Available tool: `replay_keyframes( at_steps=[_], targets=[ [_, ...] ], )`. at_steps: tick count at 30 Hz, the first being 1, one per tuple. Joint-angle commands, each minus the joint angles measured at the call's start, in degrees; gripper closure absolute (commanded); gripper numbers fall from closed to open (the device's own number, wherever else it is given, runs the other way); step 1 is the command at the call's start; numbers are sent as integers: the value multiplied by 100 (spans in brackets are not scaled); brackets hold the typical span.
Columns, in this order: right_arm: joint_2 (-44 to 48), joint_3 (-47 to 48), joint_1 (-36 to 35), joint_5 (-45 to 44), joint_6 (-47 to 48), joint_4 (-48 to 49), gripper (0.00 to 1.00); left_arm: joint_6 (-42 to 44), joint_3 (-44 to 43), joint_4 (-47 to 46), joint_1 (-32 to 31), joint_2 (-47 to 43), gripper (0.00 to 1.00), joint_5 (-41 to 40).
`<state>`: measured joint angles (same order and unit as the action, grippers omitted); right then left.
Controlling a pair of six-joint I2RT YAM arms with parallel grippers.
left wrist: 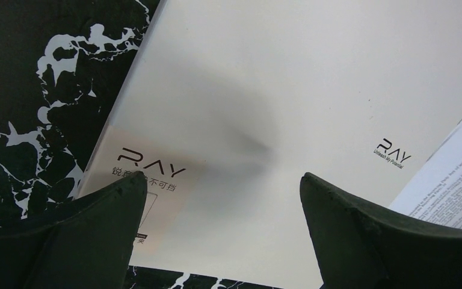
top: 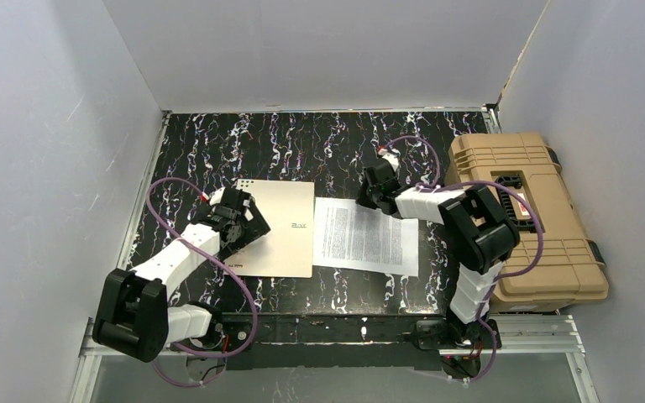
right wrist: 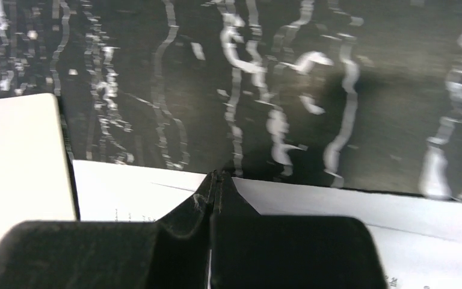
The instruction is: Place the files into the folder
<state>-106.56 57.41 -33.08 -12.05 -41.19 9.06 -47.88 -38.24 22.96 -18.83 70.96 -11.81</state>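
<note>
While the folder (top: 281, 227) is lying closed left of centre from above, the files (top: 365, 237) are sitting just beside it, the left gripper (top: 239, 220) over its cover, the right gripper (top: 378, 191) at the sheets' upper edge. Left wrist: fingers (left wrist: 96, 217) are standing apart. Right wrist: fingers (right wrist: 180, 241) are sitting together at the paper's edge; floppy, light sheets, I reckon, wanting an edge pinch.

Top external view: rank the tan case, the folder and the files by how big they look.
1. tan case: clearly the largest.
2 and 3. folder and files: these look about alike. The folder is partly covered, so I won't rank one above the other.
</note>
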Motion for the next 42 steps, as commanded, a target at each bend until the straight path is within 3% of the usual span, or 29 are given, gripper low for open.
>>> replay_keyframes(
  at_steps=[1,9,18,23,32,42],
  targets=[
    [452,-299,187,-257,437,-1116,99,45,168,448,64,-136,2,-339],
    [1825,-251,146,58,804,-1718,99,51,148,447,68,-346,2,-180],
    [2484,-232,-1084,549,1307,-2811,99,110,77,649,65,-846,2,-7],
    [2433,-356,-1914,819,1457,-3250,99,190,-58,864,64,-1193,2,-8],
    [2079,-658,-2682,1138,1414,-3142,99,490,-437,1287,68,-1616,2,34],
    [1336,-467,-2975,1161,1188,-2710,99,769,-667,1511,69,-1750,2,39]
  ],
)
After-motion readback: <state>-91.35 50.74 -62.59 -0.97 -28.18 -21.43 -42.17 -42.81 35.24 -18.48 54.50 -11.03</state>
